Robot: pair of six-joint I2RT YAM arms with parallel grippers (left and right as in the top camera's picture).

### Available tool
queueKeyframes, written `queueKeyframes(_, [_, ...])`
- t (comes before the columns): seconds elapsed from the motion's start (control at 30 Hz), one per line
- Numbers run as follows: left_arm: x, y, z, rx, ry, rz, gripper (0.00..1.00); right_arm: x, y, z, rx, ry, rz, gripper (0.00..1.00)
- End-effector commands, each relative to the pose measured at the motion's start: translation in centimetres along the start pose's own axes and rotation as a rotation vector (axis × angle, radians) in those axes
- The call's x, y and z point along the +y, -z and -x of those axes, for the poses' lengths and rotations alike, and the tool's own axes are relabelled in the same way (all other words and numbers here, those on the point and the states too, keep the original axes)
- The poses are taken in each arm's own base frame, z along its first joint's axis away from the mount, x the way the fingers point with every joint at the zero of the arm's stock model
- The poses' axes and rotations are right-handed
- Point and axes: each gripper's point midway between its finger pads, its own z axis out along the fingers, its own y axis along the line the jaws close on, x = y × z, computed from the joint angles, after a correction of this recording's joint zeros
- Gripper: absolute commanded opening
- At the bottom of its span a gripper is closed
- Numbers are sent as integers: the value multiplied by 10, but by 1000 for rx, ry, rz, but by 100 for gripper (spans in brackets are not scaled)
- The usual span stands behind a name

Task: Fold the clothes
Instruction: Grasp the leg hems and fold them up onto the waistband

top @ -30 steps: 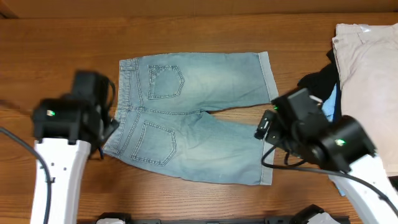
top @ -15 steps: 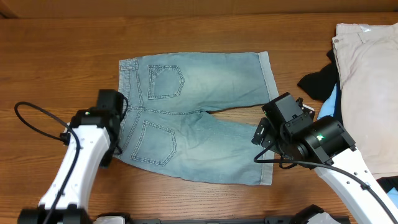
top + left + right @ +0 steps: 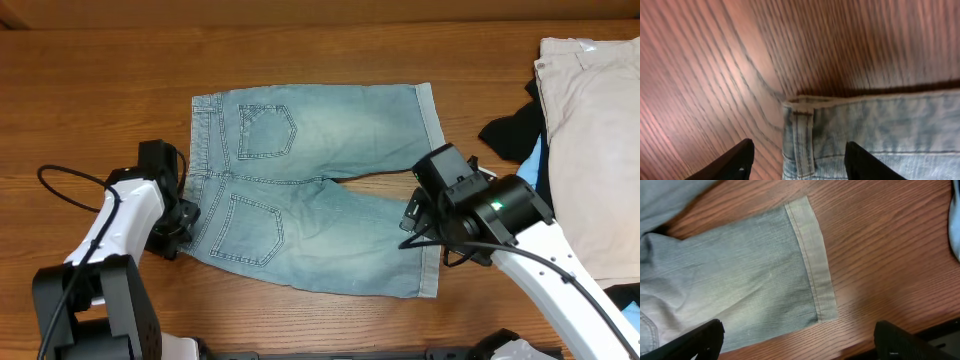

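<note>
Denim shorts lie flat, back pockets up, in the middle of the wooden table, with the waistband running along the left edge and both hemmed legs pointing right. The left gripper sits low at the near-left waistband corner, its fingers apart and straddling that corner and its belt loop without pinching cloth. The right gripper hangs above the near leg's hem, fingers spread wide, one over the denim and the other over wood past the hem. Bare wood runs left of the waistband and along the far side. On the right, a narrower strip separates the hems from the heap: a cream garment, a black garment and a bright-blue garment.
</note>
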Motion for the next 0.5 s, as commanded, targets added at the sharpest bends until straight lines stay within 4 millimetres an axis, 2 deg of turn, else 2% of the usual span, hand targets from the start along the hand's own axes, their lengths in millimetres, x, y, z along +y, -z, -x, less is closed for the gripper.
queueKeyframes(0.0, [4,-13,-12,66,-52,26,59,2,-8,-2,22,0,-24,100])
queueKeyframes(0.1, [7,-17,-14,75,-63,49,52,4,-15,-4,46,5,-45,100])
queueKeyframes(0.17, [7,-19,-15,80,-64,56,50,5,-18,-5,59,7,-51,100])
queueKeyframes(0.27, [8,-22,-16,85,-67,66,38,5,-24,-7,76,8,-69,99])
queueKeyframes(0.3, [8,-23,-16,86,-82,65,28,5,-27,-10,91,6,-71,99])
queueKeyframes(0.37, [7,-24,-15,85,-99,63,14,7,-32,-15,113,6,-60,98])
queueKeyframes(0.43, [7,-25,-15,86,-103,65,5,9,-44,-26,159,3,-39,95])
queueKeyframes(0.47, [7,-25,-15,86,-103,65,4,9,-48,-29,173,3,-35,94])
